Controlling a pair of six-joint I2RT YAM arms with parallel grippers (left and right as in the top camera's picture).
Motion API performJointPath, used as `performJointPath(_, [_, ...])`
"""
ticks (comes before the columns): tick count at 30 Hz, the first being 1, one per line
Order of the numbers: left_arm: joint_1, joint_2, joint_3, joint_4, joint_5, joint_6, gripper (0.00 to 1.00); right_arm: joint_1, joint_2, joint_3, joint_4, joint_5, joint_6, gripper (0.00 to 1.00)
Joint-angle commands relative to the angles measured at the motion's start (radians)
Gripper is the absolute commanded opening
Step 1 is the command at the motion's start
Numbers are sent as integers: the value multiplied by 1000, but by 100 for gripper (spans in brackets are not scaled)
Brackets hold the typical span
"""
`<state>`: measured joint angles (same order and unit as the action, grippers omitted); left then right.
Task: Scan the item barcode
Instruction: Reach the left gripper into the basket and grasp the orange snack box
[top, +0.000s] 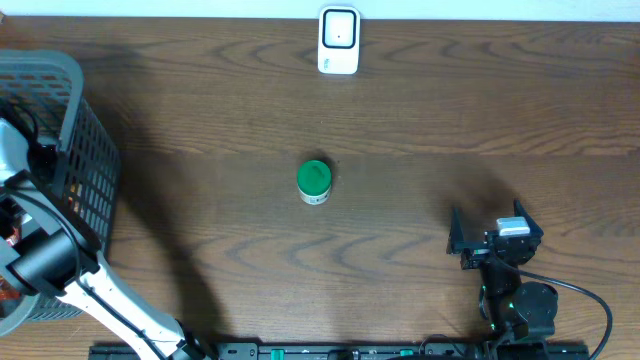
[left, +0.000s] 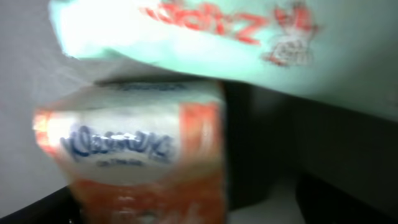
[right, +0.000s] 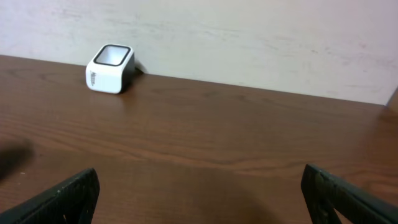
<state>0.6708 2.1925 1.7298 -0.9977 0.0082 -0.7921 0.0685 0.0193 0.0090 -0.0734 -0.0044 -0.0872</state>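
The white barcode scanner (top: 338, 40) stands at the table's far edge, and the right wrist view shows the scanner (right: 110, 68) at upper left. A small jar with a green lid (top: 314, 182) stands upright mid-table. My left arm (top: 40, 255) reaches into the grey basket (top: 90, 170), which hides its gripper from overhead. The blurred left wrist view shows an orange-and-white tissue pack (left: 124, 149) close up under a mint-green package (left: 205, 37). My left gripper (left: 186, 208) is open around the pack's lower end. My right gripper (top: 492, 222) rests open and empty at front right.
The basket sits at the table's left edge with packaged goods inside. A pale wall (right: 249, 37) rises behind the scanner. Bare wooden tabletop (right: 205, 137) lies between my right gripper (right: 202, 196) and the scanner.
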Motion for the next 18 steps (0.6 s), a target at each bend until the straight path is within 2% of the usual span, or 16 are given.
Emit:
performJointPath(1, [-13, 51, -12, -37, -20, -11, 96, -10, -2, -3, -2, -1, 11, 99])
performJointPath(3, [-13, 44, -11, -49, -21, -10, 84, -10, -2, -3, -2, -1, 11, 99])
performJointPath(9, [27, -58, -2, -93, -21, 22, 60, -10, -2, -3, -1, -1, 12, 99])
performJointPath(13, [77, -198, 29, -132, -19, 40, 59, -10, -2, -3, -1, -2, 11, 99])
performJointPath(18, [141, -472, 43, -142, 16, 39, 59, -10, -2, -3, -1, -2, 12, 99])
